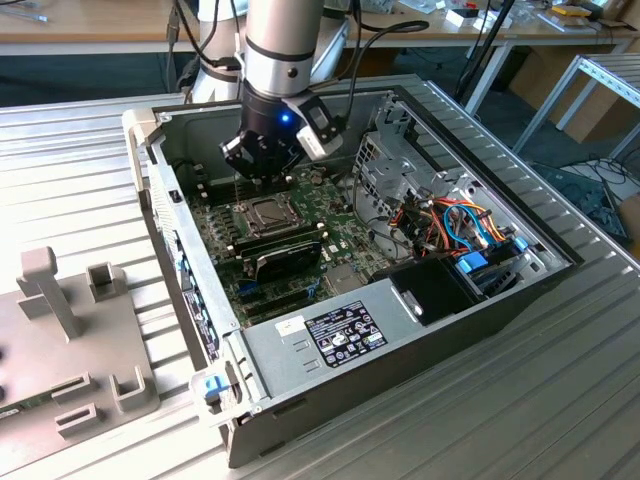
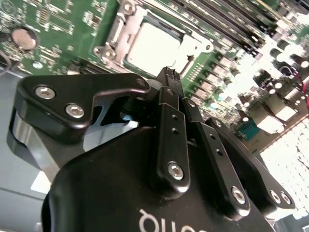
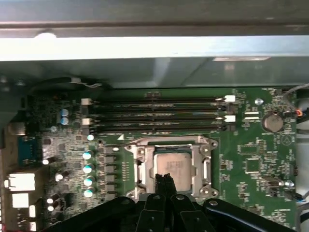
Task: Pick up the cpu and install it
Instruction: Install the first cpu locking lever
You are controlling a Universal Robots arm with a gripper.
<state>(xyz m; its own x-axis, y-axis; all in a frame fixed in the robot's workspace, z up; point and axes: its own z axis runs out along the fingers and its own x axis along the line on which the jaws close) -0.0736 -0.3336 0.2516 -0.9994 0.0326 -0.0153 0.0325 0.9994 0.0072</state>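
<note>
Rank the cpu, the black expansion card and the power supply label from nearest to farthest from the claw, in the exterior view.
1. cpu, right under the claw.
2. expansion card, farther toward the camera.
3. power supply label, closest to the camera.

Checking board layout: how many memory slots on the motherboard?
4 memory slots, in the first wrist view, side by side between the socket frame and the case wall; white end clips on the first and third from the wall. None seems hidden.
</note>
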